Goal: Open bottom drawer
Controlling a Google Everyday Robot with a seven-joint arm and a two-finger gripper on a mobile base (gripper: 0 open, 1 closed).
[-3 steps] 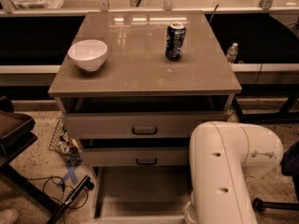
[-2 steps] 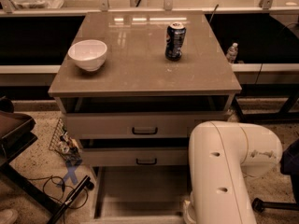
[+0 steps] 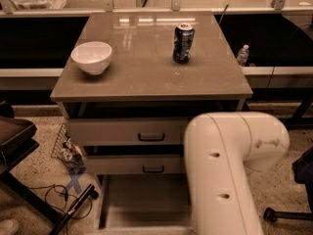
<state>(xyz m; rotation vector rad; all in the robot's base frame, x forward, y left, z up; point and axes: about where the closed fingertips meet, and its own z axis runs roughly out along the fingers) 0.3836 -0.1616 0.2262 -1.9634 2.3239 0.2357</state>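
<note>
The bottom drawer (image 3: 142, 202) of the grey-beige cabinet is pulled out toward me, showing its pale smooth inside; its front runs along the lower frame edge and its handle is out of view. Above it sit the middle drawer front (image 3: 132, 164) and the top drawer front (image 3: 122, 131), each with a small black bar handle, both slightly out. My white arm (image 3: 225, 170) fills the lower right and covers the drawer's right side. My gripper is out of view, below the frame past the arm.
On the cabinet top (image 3: 146, 82) stand a white bowl (image 3: 91, 57) and a blue soda can (image 3: 183, 43). A small bottle (image 3: 242, 54) is behind on the right. A dark chair (image 3: 14, 136) and floor cables (image 3: 68, 195) are at left, and a chair base (image 3: 288, 214) is at right.
</note>
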